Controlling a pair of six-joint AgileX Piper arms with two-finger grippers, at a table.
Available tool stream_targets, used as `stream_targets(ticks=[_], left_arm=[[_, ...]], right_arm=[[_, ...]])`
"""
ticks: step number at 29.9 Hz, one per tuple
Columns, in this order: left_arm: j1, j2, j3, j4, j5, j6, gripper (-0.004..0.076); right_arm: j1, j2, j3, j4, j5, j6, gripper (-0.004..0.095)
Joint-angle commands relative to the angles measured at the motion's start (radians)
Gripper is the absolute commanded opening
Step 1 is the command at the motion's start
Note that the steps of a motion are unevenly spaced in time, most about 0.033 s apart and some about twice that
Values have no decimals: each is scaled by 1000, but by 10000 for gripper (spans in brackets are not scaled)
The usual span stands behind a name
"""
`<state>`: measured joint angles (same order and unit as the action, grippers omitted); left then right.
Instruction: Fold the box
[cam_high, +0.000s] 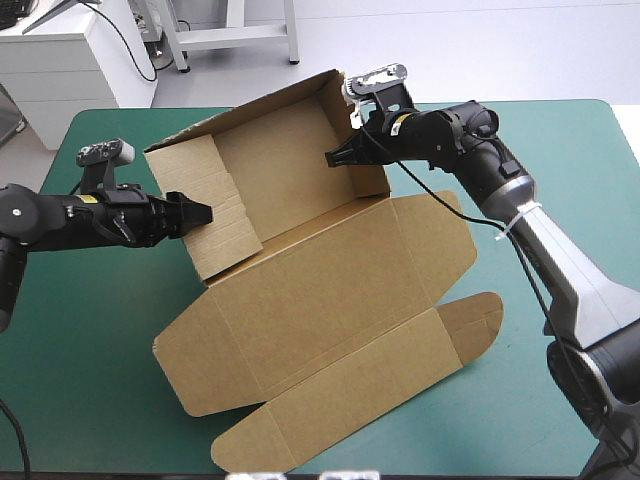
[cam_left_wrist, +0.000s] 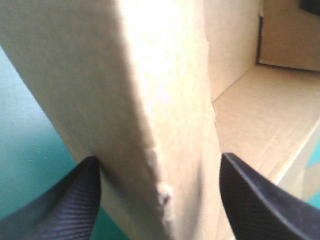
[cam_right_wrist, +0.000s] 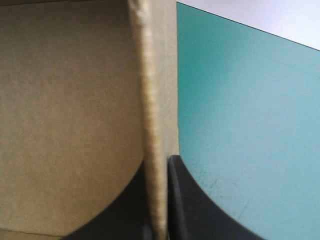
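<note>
Brown board, cut and creased: the box, at the middle of the teal-green desk, only half raised. Far half up as an open tray, with a back wall and two side walls standing. Near half, the lid, flat on the desk toward the near edge, side flaps and front flap spread out around it. Left gripper at the tray's left side wall, reaching in from the desk's left side. In the left wrist view, black fingers spread wide and astride that wall, one outside it over the teal-green cover, the other inside over the tray floor, the wall's thick edge filling the space between them. Right gripper at the upper edge of the right side wall, pinching it. In the right wrist view, fingers all but together, only the thin board edge between them, the tray's floor on one side and bare teal-green cover on the other. Grippers well apart, the tray's whole width between them.
</note>
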<state>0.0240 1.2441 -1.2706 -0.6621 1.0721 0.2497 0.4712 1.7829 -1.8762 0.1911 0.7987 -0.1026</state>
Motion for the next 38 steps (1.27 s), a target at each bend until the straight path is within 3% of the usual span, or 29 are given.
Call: stream_targets(ticks=[1, 9, 14, 20, 25, 27, 30, 33, 38], left_arm=[[-82, -21, -33, 57, -118, -134, 463], [-135, 25, -33, 173, -222, -397, 463], [-135, 74, -33, 182, -222, -424, 428], [-135, 84, -33, 188, -311, -421, 251], [-135, 94, -33, 205, -345, -345, -3], [-135, 105, -33, 200, -359, -323, -8], [-135, 105, -47, 189, -367, -242, -8], [-158, 119, -106, 219, -305, -140, -8], [-231, 192, -232, 293, -244, -164, -8]], right_arm=[[23, -57, -31, 62, -77, 41, -17], [23, -59, -31, 57, -40, 121, -17], [23, -65, -31, 67, 15, 129, -17], [23, -67, -31, 67, 19, 143, -17], [23, -70, -32, 78, 40, 148, -18], [23, -71, -32, 71, 60, 138, -18], [21, -87, -32, -1, 111, 136, -18], [21, -104, -32, -127, 169, 180, -18], [21, -116, -32, -278, 333, 205, -19]])
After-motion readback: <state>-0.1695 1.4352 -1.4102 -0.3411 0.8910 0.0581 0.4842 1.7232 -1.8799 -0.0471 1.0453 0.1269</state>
